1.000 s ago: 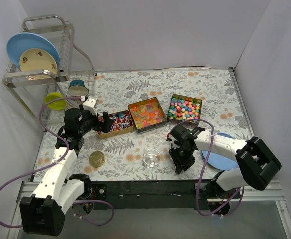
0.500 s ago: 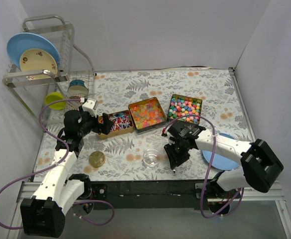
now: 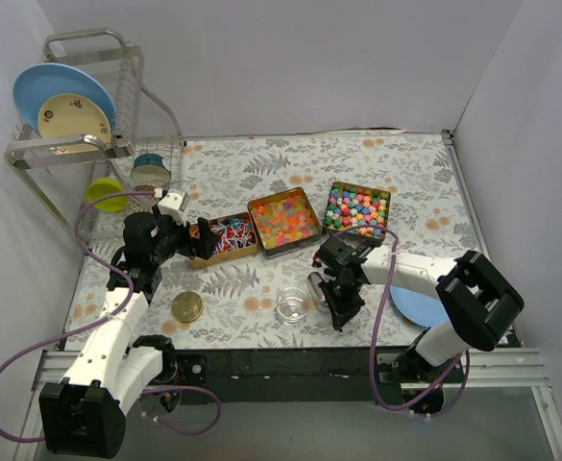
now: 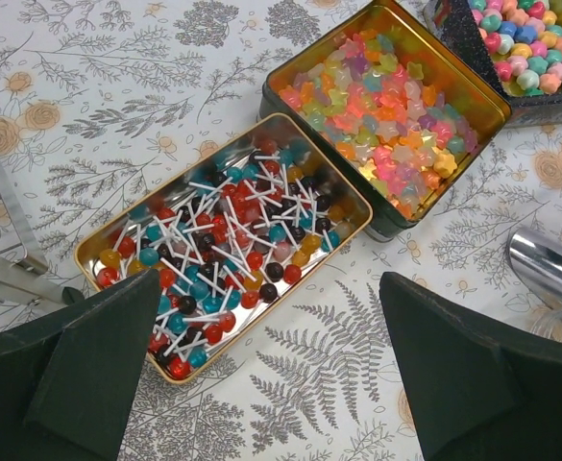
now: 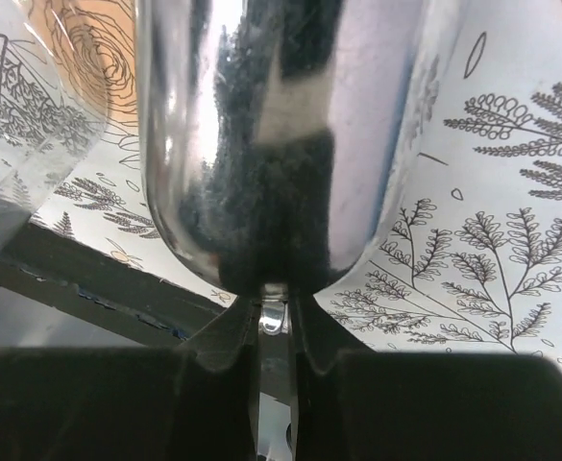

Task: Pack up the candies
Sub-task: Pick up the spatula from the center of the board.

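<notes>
Three open tins hold the candies: red, blue and white lollipop sweets [image 3: 225, 236] [image 4: 225, 235], orange-yellow gummies [image 3: 284, 218] [image 4: 386, 110], and pastel balls [image 3: 356, 208] [image 4: 525, 48]. My left gripper [image 3: 200, 240] [image 4: 271, 384] is open and empty, just in front of the lollipop tin. My right gripper [image 3: 336, 300] [image 5: 276, 322] is shut on the handle of a shiny metal scoop [image 3: 316, 288] [image 5: 271, 134]. The scoop is low over the table beside a small clear glass jar [image 3: 292, 303] [image 5: 12, 125].
A round gold lid [image 3: 187, 307] lies at the front left. A blue plate [image 3: 425, 307] lies under the right arm. A dish rack [image 3: 74, 106] with plates and cups stands at the back left. The table's front edge runs close in front of the scoop.
My right gripper has moved only a little and is still near the glass jar. The left arm has barely shifted.
</notes>
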Motion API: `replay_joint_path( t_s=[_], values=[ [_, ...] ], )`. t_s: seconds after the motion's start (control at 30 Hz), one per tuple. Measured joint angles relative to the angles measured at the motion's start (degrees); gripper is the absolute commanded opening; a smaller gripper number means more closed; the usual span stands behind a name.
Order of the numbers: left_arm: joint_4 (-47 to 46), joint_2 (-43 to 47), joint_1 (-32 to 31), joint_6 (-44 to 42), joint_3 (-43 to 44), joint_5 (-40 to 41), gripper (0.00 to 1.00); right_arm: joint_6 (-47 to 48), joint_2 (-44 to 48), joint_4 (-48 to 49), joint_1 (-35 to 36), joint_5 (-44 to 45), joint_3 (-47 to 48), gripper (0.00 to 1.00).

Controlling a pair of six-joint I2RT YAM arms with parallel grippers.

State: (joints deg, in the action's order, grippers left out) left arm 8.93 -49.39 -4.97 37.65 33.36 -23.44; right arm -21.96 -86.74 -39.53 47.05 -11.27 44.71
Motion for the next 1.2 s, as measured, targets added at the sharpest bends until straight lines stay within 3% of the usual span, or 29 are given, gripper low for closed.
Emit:
replay_joint_path(
  t_s=[0.03, 0.07, 0.27, 0.4, 0.6, 0.7, 0.87, 1.03, 1.2],
  values=[
    [0.0, 0.0, 0.0, 0.2, 0.0, -0.1, 0.98, 0.1, 0.0, -0.2, -0.1, 0.2, 0.1, 0.02],
    [-0.1, 0.0, 0.0, 0.4, 0.0, -0.3, 0.98, 0.2, 0.1, -0.4, -0.2, 0.5, 0.2, 0.01],
    [-0.3, -1.6, 0.0, 1.9, 0.9, -4.3, 0.98, 5.7, 4.6, -3.7, -2.4, 7.4, 2.0, 0.01],
    [-0.1, -5.6, -1.0, 2.6, 4.0, -8.2, 0.98, 11.8, 10.1, -8.0, -9.4, 8.9, 8.0, 0.01],
    [1.2, -10.7, -9.4, 1.2, 11.3, -9.9, 0.98, 24.1, 10.6, -7.0, -17.0, -4.0, 18.9, 0.01],
    [2.0, -10.9, -13.3, -4.0, 14.8, -9.7, 0.98, 32.0, 11.3, -7.1, -17.0, -16.1, 19.7, 0.01],
    [-2.2, -8.5, -14.7, -18.5, 15.4, -10.0, 0.75, 46.2, 11.1, -11.9, -16.7, -31.5, 19.8, 0.01],
    [-6.5, -7.1, -14.7, -37.0, 11.4, -15.8, 0.74, 63.9, 4.5, -22.3, -16.7, -35.6, 27.1, 0.01],
    [-9.3, -9.3, -14.7, -47.8, 10.2, -26.1, 0.69, 74.9, -4.9, -29.3, -16.7, -33.9, 36.6, 0.01]
  ],
)
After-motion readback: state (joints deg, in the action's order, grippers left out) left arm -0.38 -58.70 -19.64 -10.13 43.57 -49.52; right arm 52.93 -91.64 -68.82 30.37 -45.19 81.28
